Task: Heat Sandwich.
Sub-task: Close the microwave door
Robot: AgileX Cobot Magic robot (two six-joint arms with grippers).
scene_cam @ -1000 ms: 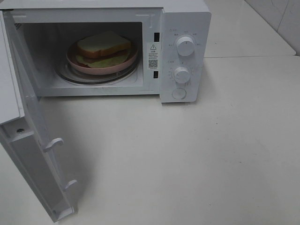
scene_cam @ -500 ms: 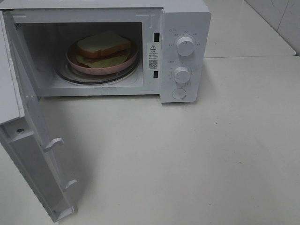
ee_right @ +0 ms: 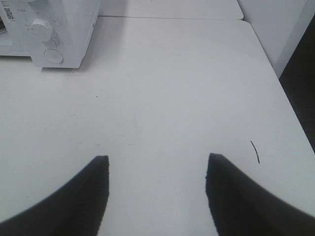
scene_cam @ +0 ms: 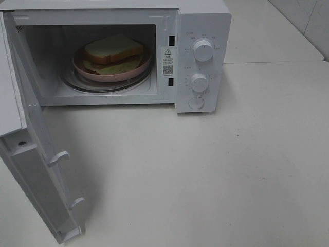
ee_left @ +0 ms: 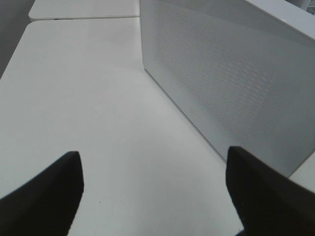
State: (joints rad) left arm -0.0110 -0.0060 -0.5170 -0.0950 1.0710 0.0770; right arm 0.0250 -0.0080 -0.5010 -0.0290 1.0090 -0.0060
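Note:
The sandwich [scene_cam: 113, 51], white bread with green filling, lies on a pink plate [scene_cam: 134, 70] inside the white microwave [scene_cam: 203, 20], on its glass turntable [scene_cam: 82, 85]. The microwave door [scene_cam: 31, 170] stands swung wide open at the left. Neither arm shows in the exterior high view. My left gripper [ee_left: 153, 189] is open and empty over bare table, with the perforated outer face of the door [ee_left: 231, 73] beside it. My right gripper [ee_right: 157, 184] is open and empty over the table, well away from the microwave's control panel [ee_right: 49, 34].
Two round knobs [scene_cam: 203, 50] [scene_cam: 199, 81] and a round button [scene_cam: 196, 103] sit on the control panel. The white table [scene_cam: 205, 175] spreads in front of the oven; its edge [ee_right: 275, 78] shows in the right wrist view. A small dark mark [ee_right: 254, 151] lies on the tabletop.

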